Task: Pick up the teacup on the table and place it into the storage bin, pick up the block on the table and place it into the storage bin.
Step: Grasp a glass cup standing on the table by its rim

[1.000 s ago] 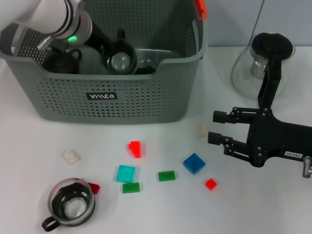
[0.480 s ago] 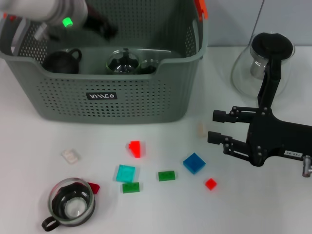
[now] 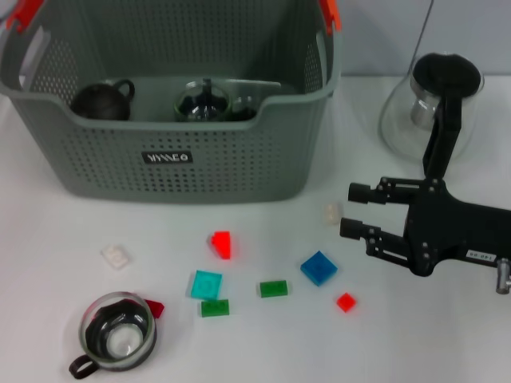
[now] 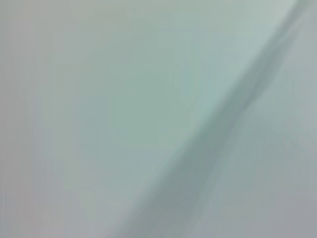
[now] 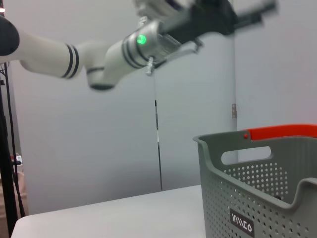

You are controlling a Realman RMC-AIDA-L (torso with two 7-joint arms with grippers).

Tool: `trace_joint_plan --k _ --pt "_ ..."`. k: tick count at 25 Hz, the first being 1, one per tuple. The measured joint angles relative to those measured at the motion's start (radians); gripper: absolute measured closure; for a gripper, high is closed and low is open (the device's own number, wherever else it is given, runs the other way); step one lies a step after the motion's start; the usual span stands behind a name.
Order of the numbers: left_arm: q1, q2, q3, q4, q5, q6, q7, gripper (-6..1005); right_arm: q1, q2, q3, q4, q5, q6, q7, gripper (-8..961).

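Head view: grey storage bin (image 3: 172, 152) at rear left of table (image 3: 447, 335), orange handle ends up top, black label on front wall. Inside: dark teapot (image 3: 100, 97) at the left, glass cup (image 3: 204, 101) beside it near the middle. On table, front left: glass teacup (image 3: 118, 333) upright, black handle toward the near edge, small dark red block (image 3: 154, 307) touching its side. Scattered ahead of bin: white block (image 3: 115, 255), red block (image 3: 222, 243), cyan block (image 3: 206, 283), two green blocks (image 3: 214, 307) (image 3: 273, 288), blue block (image 3: 318, 267), small red block (image 3: 345, 302), pale block (image 3: 331, 212). Right gripper (image 3: 358, 211) raised above the table at the right, fingers spread, nothing between them, pale block just beside its tips. Glass teapot (image 3: 427, 100) with black lid behind it.

Left wrist view: blurred grey surface only; nothing identifiable.

Right wrist view: bin corner (image 5: 257, 188) with orange handle; left gripper (image 5: 250, 14) raised high above it, too smeared to judge the fingers.
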Motion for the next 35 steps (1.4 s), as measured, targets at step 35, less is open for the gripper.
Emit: trace_joint_plan --k 35 --pt "0.207 -0.240 0.570 0.874 1.162 0.264 -0.261 187 -0.001 -0.003 -0.002 0.003 -0.006 -0.006 0.001 460"
